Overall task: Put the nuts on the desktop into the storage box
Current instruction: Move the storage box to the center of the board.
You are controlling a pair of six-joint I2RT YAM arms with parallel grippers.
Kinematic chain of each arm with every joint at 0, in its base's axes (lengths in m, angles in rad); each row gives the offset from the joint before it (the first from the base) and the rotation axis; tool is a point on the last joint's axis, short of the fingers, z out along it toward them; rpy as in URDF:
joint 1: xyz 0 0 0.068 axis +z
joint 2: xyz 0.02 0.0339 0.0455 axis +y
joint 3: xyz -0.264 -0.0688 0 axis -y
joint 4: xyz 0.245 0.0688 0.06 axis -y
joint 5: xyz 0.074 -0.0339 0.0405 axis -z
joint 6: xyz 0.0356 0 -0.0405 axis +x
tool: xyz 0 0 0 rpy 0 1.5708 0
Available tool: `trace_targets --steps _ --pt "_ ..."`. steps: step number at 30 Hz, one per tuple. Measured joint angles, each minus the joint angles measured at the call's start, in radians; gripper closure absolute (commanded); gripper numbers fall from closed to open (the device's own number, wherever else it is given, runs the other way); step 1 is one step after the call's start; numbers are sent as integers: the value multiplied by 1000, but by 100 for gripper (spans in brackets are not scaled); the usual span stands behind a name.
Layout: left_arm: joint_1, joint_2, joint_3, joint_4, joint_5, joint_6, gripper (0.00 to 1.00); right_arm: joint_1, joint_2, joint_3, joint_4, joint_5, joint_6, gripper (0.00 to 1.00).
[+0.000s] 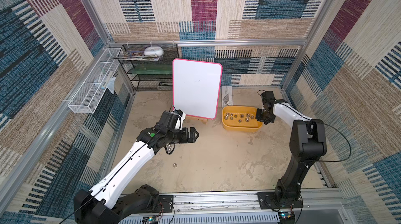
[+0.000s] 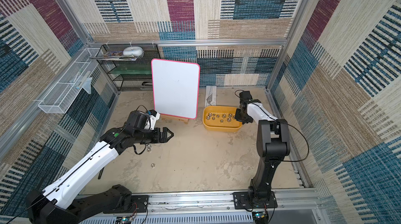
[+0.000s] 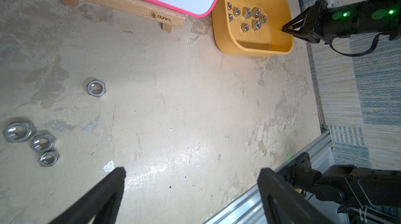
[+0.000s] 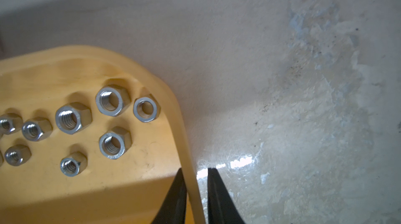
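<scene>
The mustard-yellow storage box (image 1: 238,128) (image 2: 221,127) sits on the beige desktop (image 1: 217,157), right of the whiteboard. Several silver nuts (image 1: 241,115) (image 4: 69,117) lie inside it. My right gripper (image 1: 258,119) (image 4: 194,169) is closed around the box's right wall (image 4: 188,181), one finger inside and one outside. My left gripper (image 1: 194,135) (image 3: 192,172) hangs open over bare desktop, holding nothing. A lone nut (image 1: 174,165) (image 3: 96,88) lies on the desktop. Three more nuts (image 3: 42,143) (image 2: 149,148) sit in a row under the left arm.
A white board with a pink rim (image 1: 196,88) stands on a wooden stand (image 3: 112,1) beside the box. A black mesh rack (image 1: 149,71) and a white wire basket (image 1: 93,90) are at the back left. A metal rail (image 1: 217,199) runs along the front edge.
</scene>
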Motion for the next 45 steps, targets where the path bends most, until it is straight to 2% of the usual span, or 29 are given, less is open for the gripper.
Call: trace_targets --steps 11,24,37,45 --pt "0 -13 -4 -4 0 -1 0 0 -117 -146 35 -17 19 93" --pt "0 -33 -19 -5 -6 -14 0 22 -335 -316 18 -34 55 94" --pt "0 -77 -41 -12 -66 -56 0 218 -545 -504 -13 -61 113 93" --pt "0 -112 -57 -16 -101 -68 0 373 -570 -560 -8 -83 186 93"
